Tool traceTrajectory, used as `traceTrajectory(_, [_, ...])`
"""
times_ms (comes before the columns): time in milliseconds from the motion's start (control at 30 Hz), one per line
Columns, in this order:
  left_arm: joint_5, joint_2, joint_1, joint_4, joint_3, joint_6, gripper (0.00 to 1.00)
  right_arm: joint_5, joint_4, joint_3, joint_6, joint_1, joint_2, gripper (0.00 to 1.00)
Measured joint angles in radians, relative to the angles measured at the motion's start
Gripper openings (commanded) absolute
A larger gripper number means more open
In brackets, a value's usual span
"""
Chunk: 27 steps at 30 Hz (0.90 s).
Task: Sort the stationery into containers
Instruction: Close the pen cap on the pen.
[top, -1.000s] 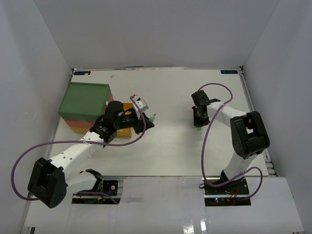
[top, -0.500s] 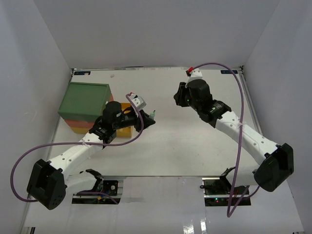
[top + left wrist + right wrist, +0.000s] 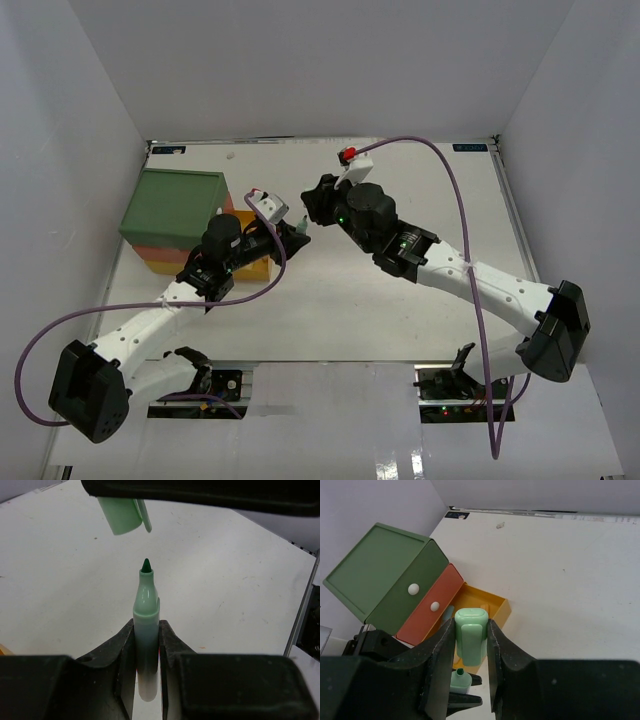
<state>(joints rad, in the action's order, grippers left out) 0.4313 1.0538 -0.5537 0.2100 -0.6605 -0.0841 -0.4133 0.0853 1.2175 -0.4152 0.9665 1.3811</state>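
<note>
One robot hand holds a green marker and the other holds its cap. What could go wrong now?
1. The cap in the right gripper sits off to one side of the marker tip, so it might miss and get inked.
2. The left gripper pinches the marker only by its barrel; a crooked push could tilt it or slide it loose.
</note>
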Motion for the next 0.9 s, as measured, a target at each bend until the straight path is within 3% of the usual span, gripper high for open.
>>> traceTrajectory(900, [-0.043,-0.002,0.0,0.005,0.0,-0.003,0.0,-0.06,0.045,0.0,0.004,0.058,0.016,0.13])
